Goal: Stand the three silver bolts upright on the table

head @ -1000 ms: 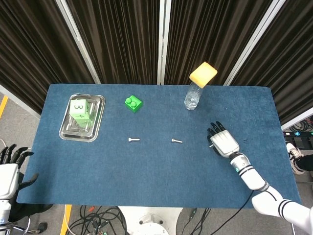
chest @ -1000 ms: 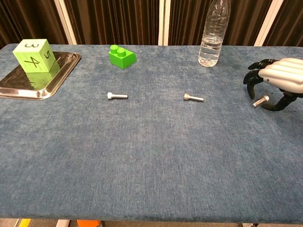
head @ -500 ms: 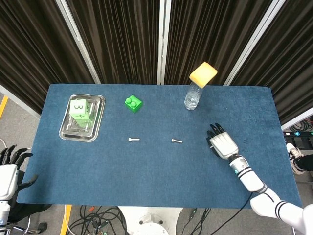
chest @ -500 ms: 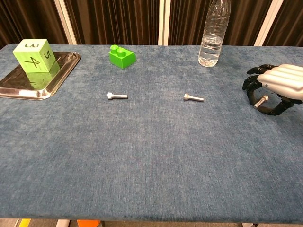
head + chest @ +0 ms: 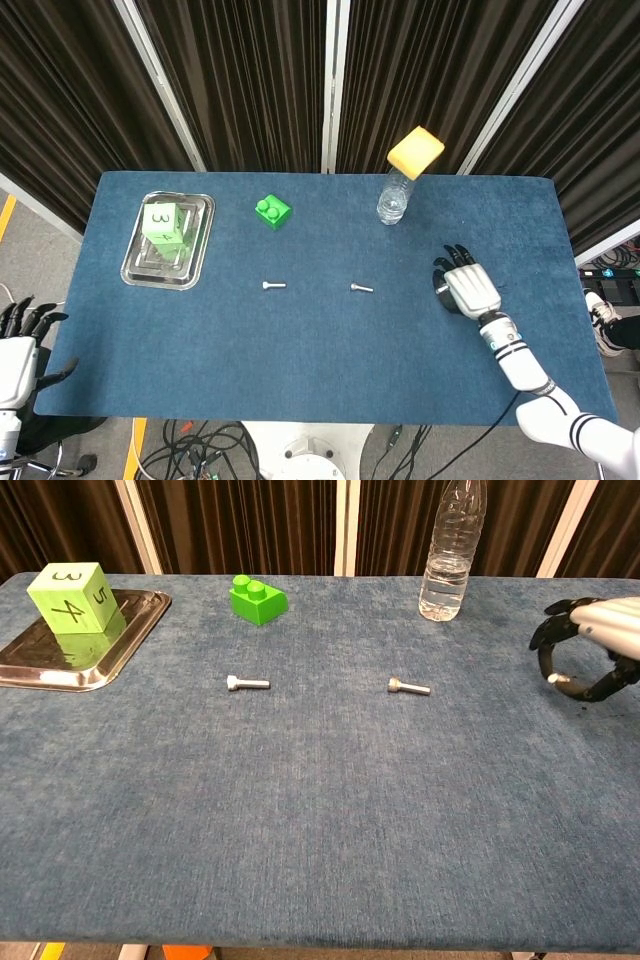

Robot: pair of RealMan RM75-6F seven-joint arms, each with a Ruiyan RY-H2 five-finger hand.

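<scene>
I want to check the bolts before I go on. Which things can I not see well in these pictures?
1. Third bolt: chest view shows only its end in the right hand; in the head view the hand covers all but its end.
2. Right hand: cut by the right edge in the chest view.
3. Left hand: cut by the left edge in the head view; absent from the chest view.
4. Bottle: top cut off in the chest view.

Even, bright overhead light falls on the bench [image 5: 320, 340], leaving only short, soft shadows. The steel tray [image 5: 110, 650] mirrors the green cube [image 5: 68, 598], and the bottle [image 5: 448, 565] glints. Both views are sharp; the curtains [image 5: 240, 80] stay dark.
</scene>
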